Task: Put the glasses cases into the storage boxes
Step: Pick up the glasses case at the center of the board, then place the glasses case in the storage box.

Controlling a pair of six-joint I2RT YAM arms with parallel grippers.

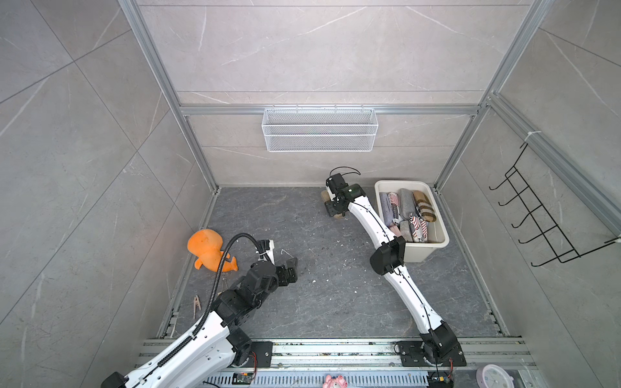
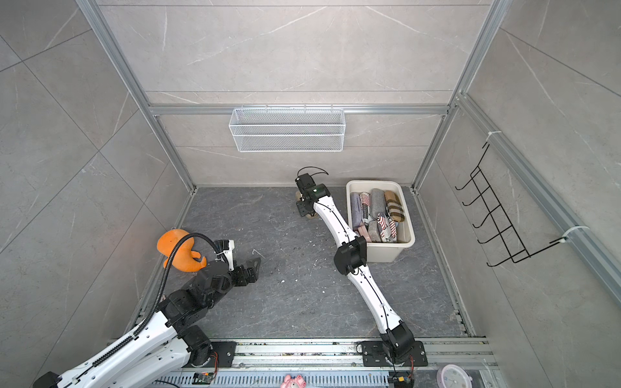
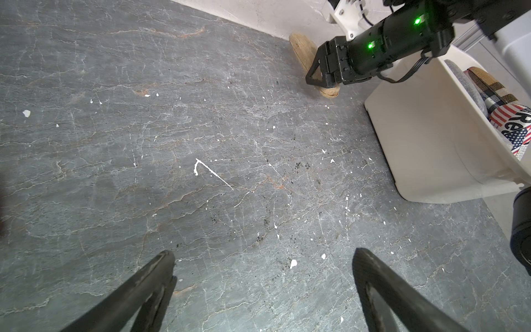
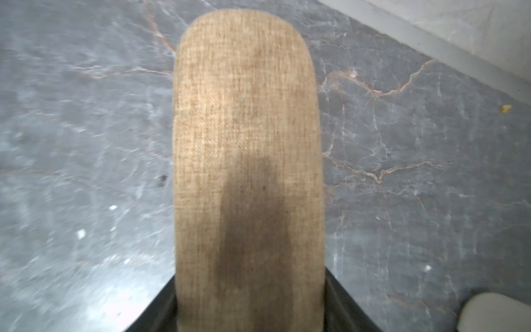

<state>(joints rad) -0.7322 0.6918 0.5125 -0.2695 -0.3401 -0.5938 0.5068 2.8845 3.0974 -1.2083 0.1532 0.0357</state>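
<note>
A tan glasses case (image 4: pixel 247 143) is held just above the dark floor near the back wall, left of the cream storage box (image 1: pixel 401 183). Both top views show only its ends (image 1: pixel 325 195) (image 2: pixel 311 216) under the wrist. My right gripper (image 4: pixel 250 280) grips it, with a black finger pressed on each long side; the left wrist view shows the right gripper (image 3: pixel 324 83) low over the tan case (image 3: pixel 301 49). The box holds several cases, among them grey (image 1: pixel 408 201), plaid (image 1: pixel 425 205) and flag-print (image 1: pixel 418 228). My left gripper (image 3: pixel 263 254) hangs open over bare floor, also seen in a top view (image 1: pixel 290 265).
An orange plush toy (image 1: pixel 208 248) lies by the left wall, with a wooden clothespin (image 1: pixel 197 305) nearer the front. A white wire basket (image 1: pixel 319 129) hangs on the back wall, and a black hook rack (image 1: pixel 537 218) on the right wall.
</note>
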